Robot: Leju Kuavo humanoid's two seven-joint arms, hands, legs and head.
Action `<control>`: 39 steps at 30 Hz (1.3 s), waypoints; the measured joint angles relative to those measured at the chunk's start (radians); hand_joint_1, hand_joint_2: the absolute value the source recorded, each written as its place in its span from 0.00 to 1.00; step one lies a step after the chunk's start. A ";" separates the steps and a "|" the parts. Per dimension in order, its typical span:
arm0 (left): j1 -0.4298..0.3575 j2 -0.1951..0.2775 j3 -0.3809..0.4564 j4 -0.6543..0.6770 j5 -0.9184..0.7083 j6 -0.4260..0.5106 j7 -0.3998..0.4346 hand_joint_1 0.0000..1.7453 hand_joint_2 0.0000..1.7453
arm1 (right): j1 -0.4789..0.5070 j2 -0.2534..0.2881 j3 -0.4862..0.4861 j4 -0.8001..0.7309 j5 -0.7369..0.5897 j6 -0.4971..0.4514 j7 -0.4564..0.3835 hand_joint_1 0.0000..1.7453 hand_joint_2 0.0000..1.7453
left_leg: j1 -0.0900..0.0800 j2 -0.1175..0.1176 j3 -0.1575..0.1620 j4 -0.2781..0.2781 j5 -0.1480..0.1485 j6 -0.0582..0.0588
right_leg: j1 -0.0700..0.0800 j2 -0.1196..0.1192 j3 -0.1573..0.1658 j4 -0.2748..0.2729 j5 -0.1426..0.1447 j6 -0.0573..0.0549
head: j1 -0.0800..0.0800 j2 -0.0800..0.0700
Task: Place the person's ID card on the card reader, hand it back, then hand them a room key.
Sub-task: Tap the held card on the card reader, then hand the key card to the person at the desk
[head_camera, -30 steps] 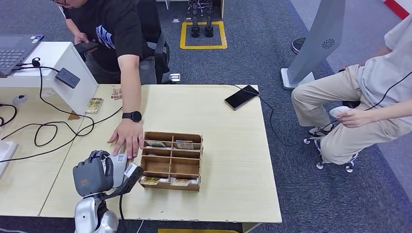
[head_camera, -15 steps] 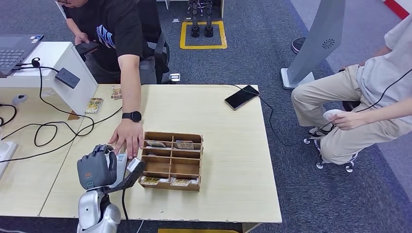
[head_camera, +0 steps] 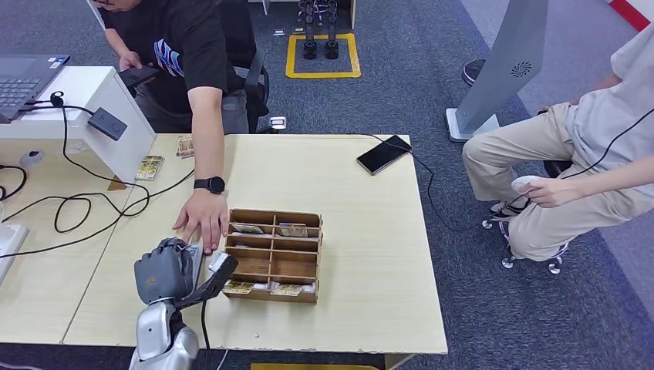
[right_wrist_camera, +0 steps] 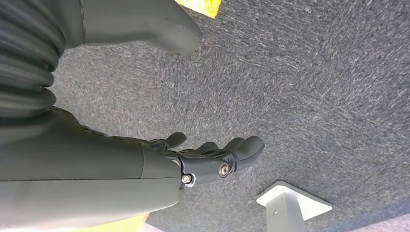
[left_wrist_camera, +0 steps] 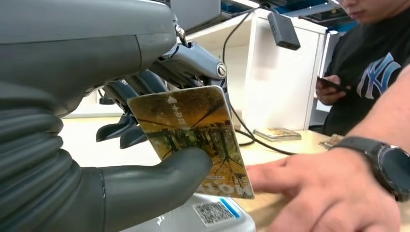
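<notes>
Item: ID card (left_wrist_camera: 193, 140), yellow-brown print, pinched between thumb and fingers of your left hand (head_camera: 163, 271). It stood on edge, tilted, its lower corner just above the white card reader (left_wrist_camera: 212, 215) with the QR label.

Relation: the reader lay directly beneath the card, so the placing move was, by my judgement, a short lowering and flattening.

Adjacent: the person's hand (head_camera: 202, 217), palm down on the table (head_camera: 362, 231), just beyond the card; wooden compartment tray (head_camera: 271, 255) beside your left hand.

Right hand (right_wrist_camera: 208, 157): hung over carpet, fingers apart, holding nothing, so the left was nearer.
</notes>
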 joint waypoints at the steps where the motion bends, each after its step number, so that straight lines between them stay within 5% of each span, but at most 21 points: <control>1: -0.008 0.007 -0.014 0.018 0.000 0.000 0.018 1.00 1.00 | 0.000 -0.001 0.000 0.003 -0.001 0.000 -0.002 0.00 1.00 | 0.000 0.000 0.000 0.000 0.000 0.000 | 0.000 0.000 0.000 0.000 0.000 0.000 | 0.000 0.000; 15: -0.071 0.065 -0.149 0.166 0.006 0.006 0.083 1.00 1.00 | -0.002 -0.006 0.000 0.025 -0.010 0.000 -0.015 0.00 1.00 | 0.000 0.000 0.001 0.000 0.000 0.000 | 0.000 0.000 0.002 0.000 0.000 0.000 | 0.000 0.000; 34: -0.074 0.070 -0.166 0.175 0.041 0.008 0.028 1.00 1.00 | -0.007 -0.008 0.000 0.034 -0.020 0.000 -0.016 0.00 1.00 | 0.000 0.000 0.002 0.000 0.000 0.000 | 0.000 0.000 0.002 0.000 0.000 0.000 | 0.000 0.000; 36: -0.071 0.065 -0.161 0.166 0.085 0.008 -0.020 1.00 1.00 | -0.007 -0.008 0.000 0.034 -0.020 0.000 -0.012 0.00 1.00 | 0.000 0.000 0.002 0.000 0.000 0.000 | 0.000 0.000 0.002 0.000 0.000 0.000 | 0.000 0.000; 39: -0.067 0.010 -0.074 0.111 0.290 0.008 -0.266 1.00 1.00 | -0.007 -0.008 0.000 0.027 -0.015 0.000 0.006 0.00 1.00 | 0.000 -0.001 0.001 0.000 0.000 0.000 | 0.000 -0.001 0.001 0.000 0.000 0.000 | 0.000 0.000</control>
